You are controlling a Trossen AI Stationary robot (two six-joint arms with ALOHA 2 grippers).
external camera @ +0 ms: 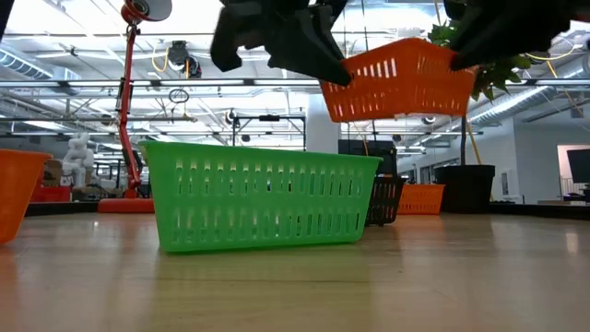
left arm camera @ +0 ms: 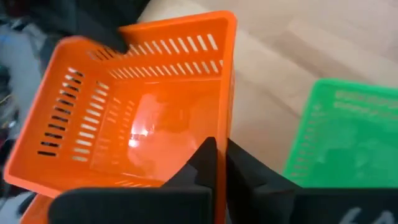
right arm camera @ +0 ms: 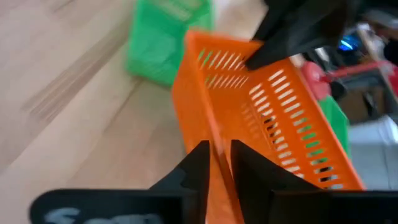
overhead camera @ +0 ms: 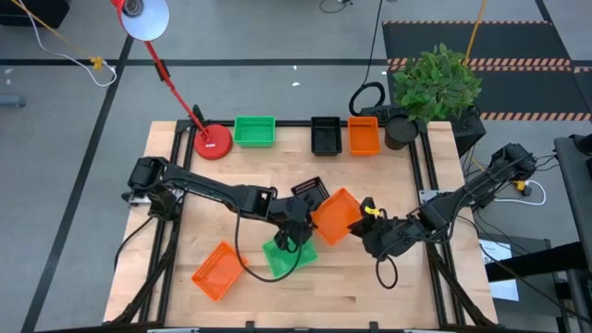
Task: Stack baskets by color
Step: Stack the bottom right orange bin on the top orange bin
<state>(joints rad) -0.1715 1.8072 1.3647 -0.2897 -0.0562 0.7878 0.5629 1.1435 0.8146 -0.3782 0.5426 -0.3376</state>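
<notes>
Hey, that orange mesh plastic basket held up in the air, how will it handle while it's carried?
The orange mesh plastic basket is probably light: thin perforated walls, empty. It looks stiff, holding shape while pinched at its rims. It hangs tilted, so it may swing if one tool lets go.

Orange basket (overhead camera: 335, 215) held aloft mid-desk — tilted. Green (overhead camera: 289, 254), black (overhead camera: 310, 191), orange (overhead camera: 218, 271) baskets loose nearby. Green (overhead camera: 254, 130), black (overhead camera: 326, 135), orange (overhead camera: 363, 136) lined along far edge.

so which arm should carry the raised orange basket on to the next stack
Left, probably. The left claw is shut on the wall of the raised orange basket, held above the green basket. The right claw straddles the opposite wall, but appears to be letting go.
</notes>
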